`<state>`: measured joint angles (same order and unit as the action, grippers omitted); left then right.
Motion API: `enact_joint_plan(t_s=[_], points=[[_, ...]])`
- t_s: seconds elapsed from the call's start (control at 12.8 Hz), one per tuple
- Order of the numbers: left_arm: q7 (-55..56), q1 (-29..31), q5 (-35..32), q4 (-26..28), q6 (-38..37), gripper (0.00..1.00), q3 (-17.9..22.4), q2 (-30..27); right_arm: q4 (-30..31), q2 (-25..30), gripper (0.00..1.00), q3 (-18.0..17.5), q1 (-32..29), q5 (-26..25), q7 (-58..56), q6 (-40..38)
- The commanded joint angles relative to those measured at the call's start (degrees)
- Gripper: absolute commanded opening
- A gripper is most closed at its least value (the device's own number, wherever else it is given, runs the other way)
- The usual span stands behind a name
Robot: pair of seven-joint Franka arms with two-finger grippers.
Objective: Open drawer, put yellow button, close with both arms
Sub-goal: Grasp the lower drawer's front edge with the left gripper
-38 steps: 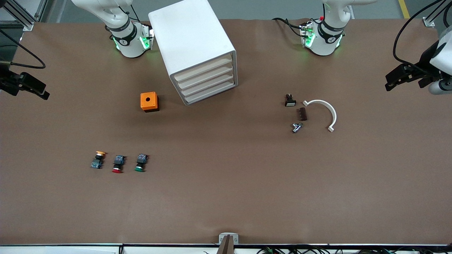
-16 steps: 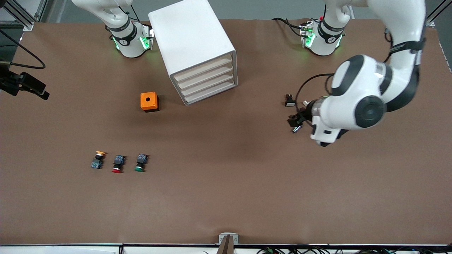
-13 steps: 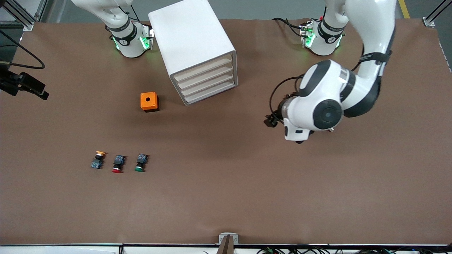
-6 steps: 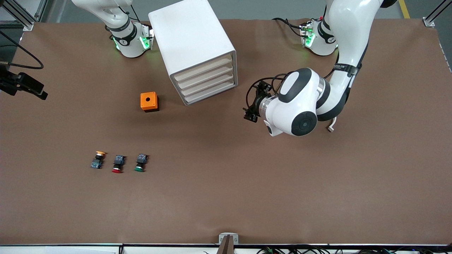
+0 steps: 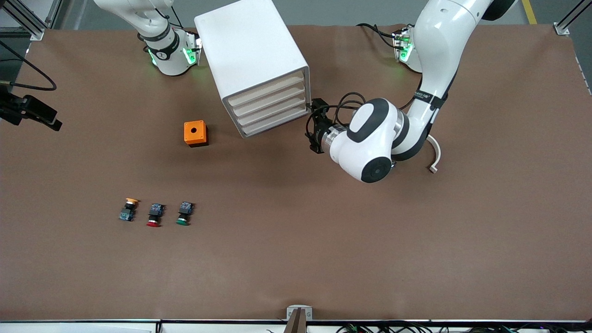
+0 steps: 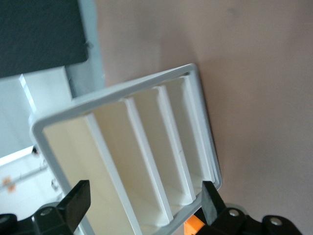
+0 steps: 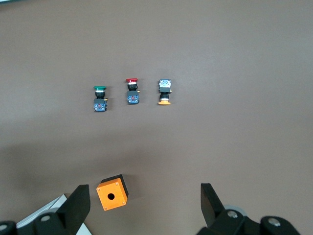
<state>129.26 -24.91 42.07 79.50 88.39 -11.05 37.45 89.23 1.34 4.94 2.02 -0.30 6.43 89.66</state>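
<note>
The white cabinet (image 5: 252, 51) stands near the robots' bases, and all four drawers are shut. The top drawer (image 5: 266, 90) also shows in the left wrist view (image 6: 73, 161). My left gripper (image 5: 313, 126) is open and empty, level with the drawer fronts at the cabinet's corner toward the left arm's end. In its wrist view (image 6: 145, 193) the drawer fronts fill the gap between its fingers. The yellow button (image 5: 128, 209) lies on the table, well nearer the front camera, and also shows in the right wrist view (image 7: 165, 92). My right gripper (image 5: 46, 119) waits, open and empty (image 7: 144, 192), high over the right arm's end of the table.
A red-capped button (image 5: 155, 215) and a green-capped button (image 5: 185, 213) lie in a row beside the yellow one. An orange box with a hole (image 5: 195, 133) stands beside the cabinet toward the right arm's end. A white curved piece (image 5: 434, 152) lies partly under the left arm.
My left arm has swung in from the left arm's end of the table, over the small parts, to the cabinet's front. The right arm and the buttons have not moved.
</note>
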Motion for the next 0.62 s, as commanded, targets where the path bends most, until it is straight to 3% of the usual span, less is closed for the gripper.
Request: enact_joint_plan(t_s=[0.0,0.16,0.55], points=[[7.4,-1.1,2.5,-0.8,-3.4,1.0,0.1,1.9,0.6,0.9,1.0,-0.9,-1.6,0.9,-0.9,-0.4],[15.5,-2.2,4.5,-0.7,-3.7,1.0,0.1,3.8,0.8,0.8,1.0,-0.9,-2.3,0.9,-1.0,-0.4],[16.2,-5.0,9.7,-0.5,-3.7,0.94,0.1,5.4,0.9,-0.1,1.0,-0.8,-3.3,1.0,-1.3,0.3]])
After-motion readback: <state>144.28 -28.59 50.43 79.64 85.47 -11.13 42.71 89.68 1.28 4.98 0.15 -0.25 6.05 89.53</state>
